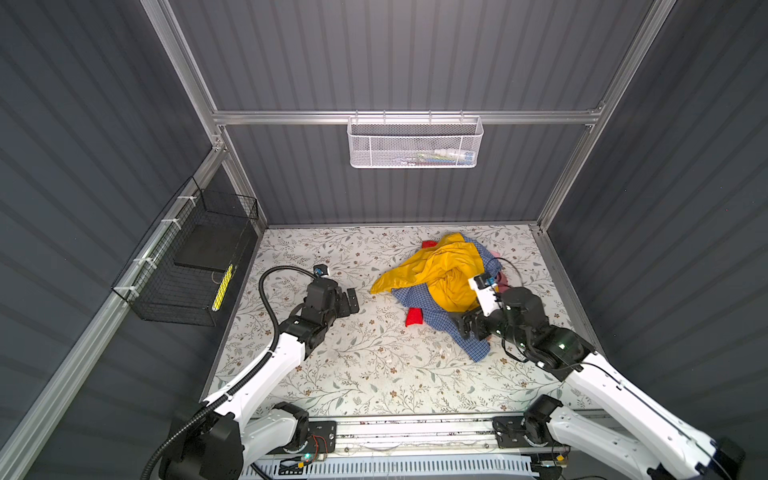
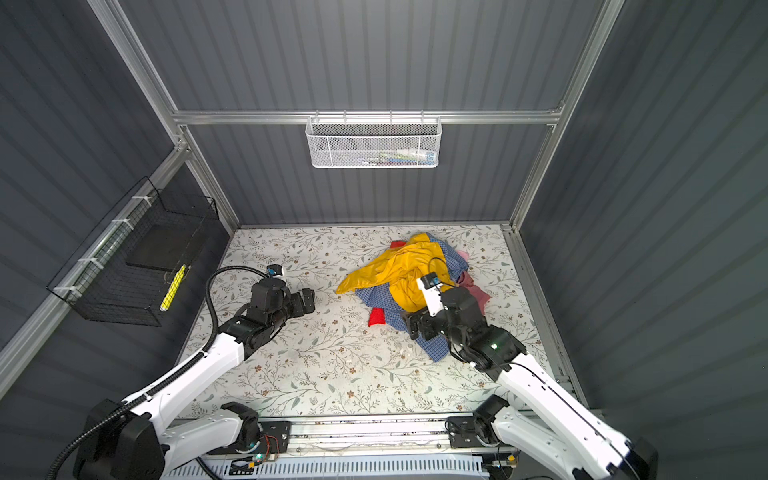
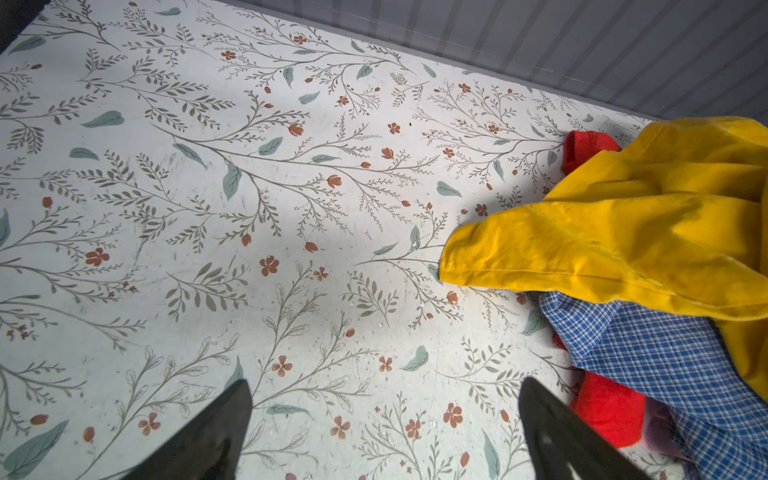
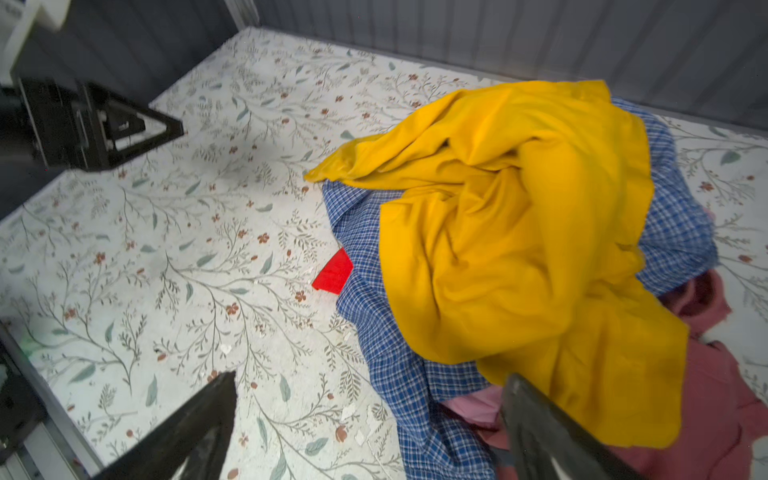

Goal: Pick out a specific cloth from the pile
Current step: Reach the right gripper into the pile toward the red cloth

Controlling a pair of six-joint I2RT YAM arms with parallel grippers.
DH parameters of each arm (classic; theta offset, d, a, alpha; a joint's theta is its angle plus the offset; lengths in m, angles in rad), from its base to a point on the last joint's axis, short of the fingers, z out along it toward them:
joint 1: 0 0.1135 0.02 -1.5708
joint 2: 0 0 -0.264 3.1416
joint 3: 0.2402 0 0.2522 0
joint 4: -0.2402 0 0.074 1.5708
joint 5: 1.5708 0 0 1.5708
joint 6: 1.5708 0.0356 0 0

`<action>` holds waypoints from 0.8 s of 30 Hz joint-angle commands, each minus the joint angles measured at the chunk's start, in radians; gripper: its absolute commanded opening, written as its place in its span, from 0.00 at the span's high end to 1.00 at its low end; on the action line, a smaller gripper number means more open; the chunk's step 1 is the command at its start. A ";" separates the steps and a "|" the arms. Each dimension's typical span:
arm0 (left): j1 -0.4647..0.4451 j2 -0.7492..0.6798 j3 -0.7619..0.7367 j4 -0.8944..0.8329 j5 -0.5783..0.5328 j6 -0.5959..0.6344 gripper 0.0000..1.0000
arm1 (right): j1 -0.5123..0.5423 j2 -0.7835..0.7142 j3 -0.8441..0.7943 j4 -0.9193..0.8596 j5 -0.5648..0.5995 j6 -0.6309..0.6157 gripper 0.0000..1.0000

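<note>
Right pincer (image 1: 460,326) gapes low over the pile (image 1: 446,270).

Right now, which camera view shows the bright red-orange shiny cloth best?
The left wrist view: the bright red-orange shiny cloth shows two close patches under the blue checked shirt and yellow shiny garment. Both top views show them smaller; the right wrist view, one corner.

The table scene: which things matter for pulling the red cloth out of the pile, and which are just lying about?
Belongs to the job: red cloth, pile of clothes, left gripper, right gripper, both open.
Just lying about: white basket on the back rail, black wire basket on the side wall.
</note>
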 commanded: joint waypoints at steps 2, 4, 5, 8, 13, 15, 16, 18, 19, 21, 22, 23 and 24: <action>-0.003 -0.025 -0.009 -0.014 -0.031 -0.025 0.00 | 0.164 0.152 0.095 -0.095 0.218 -0.117 0.01; -0.004 -0.026 -0.008 -0.022 -0.038 -0.022 0.00 | 0.208 0.221 0.131 -0.110 0.230 -0.136 0.03; -0.004 -0.026 -0.007 -0.027 -0.040 -0.022 0.00 | 0.227 0.284 0.149 -0.118 0.228 -0.144 0.04; -0.004 -0.036 -0.011 -0.038 -0.051 -0.027 0.00 | 0.279 0.390 0.201 -0.136 0.232 -0.162 0.06; -0.004 -0.069 -0.026 -0.049 -0.076 -0.040 0.00 | 0.314 0.578 0.301 -0.210 0.252 -0.165 0.09; -0.004 -0.080 -0.030 -0.055 -0.087 -0.040 0.00 | 0.315 0.648 0.335 -0.224 0.259 -0.157 0.10; -0.005 -0.083 -0.031 -0.061 -0.091 -0.040 0.00 | 0.317 0.673 0.349 -0.230 0.260 -0.155 0.10; -0.004 -0.094 -0.034 -0.073 -0.102 -0.040 0.00 | 0.317 0.728 0.384 -0.239 0.267 -0.147 0.12; -0.004 -0.098 -0.037 -0.075 -0.104 -0.041 0.00 | 0.317 0.753 0.404 -0.245 0.272 -0.142 0.12; -0.004 -0.107 -0.040 -0.081 -0.108 -0.037 0.00 | 0.317 0.809 0.454 -0.267 0.285 -0.125 0.13; -0.004 -0.110 -0.040 -0.084 -0.111 -0.037 0.00 | 0.315 0.839 0.473 -0.277 0.296 -0.118 0.14; -0.004 -0.111 -0.039 -0.090 -0.113 -0.035 0.00 | 0.315 0.871 0.497 -0.289 0.309 -0.113 0.15; -0.004 -0.114 -0.039 -0.095 -0.113 -0.033 0.00 | 0.313 0.904 0.526 -0.305 0.326 -0.099 0.19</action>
